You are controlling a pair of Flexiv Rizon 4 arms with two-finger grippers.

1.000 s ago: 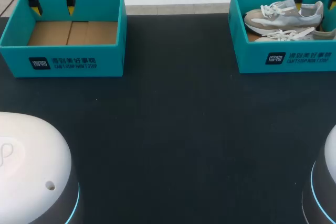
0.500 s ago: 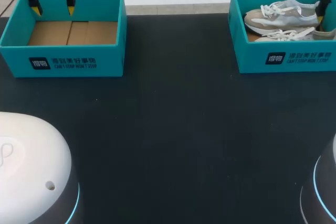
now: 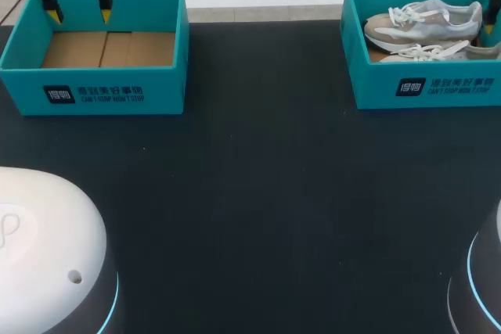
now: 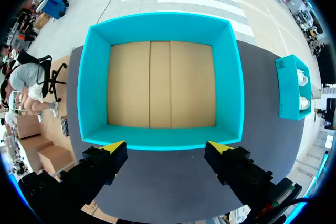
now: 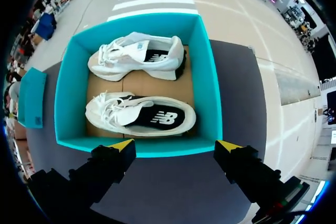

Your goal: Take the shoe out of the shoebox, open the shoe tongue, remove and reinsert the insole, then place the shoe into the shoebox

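The right gripper (image 5: pixel 176 145) hangs over one long wall of the shoebox (image 5: pixel 212 93), its yellow-tipped fingers spread wide with nothing clasped between them. Both shoes lie inside the shoebox, ahead of those fingers: the nearer shoe (image 5: pixel 142 114) just past that wall, the farther shoe (image 5: pixel 139 56) beside it against the opposite wall. In the head view only one finger of this gripper (image 3: pixel 491 7) shows, at the shoebox's outer end.

The shoebox (image 3: pixel 427 87) sits on a dark, matte table (image 3: pixel 258 193). Well apart from it, across the table, stands a second shoebox (image 3: pixel 102 91) of the same teal, its brown cardboard floor bare. The left gripper (image 4: pixel 165 147) hovers over a wall of that second shoebox (image 4: pixel 84 93), fingers likewise parted and holding nothing.

The shoes are pale trainers, white and light grey with beige toes and white laces. They rest side by side, openings up, showing black insoles, with their toes pointing toward the second shoebox.
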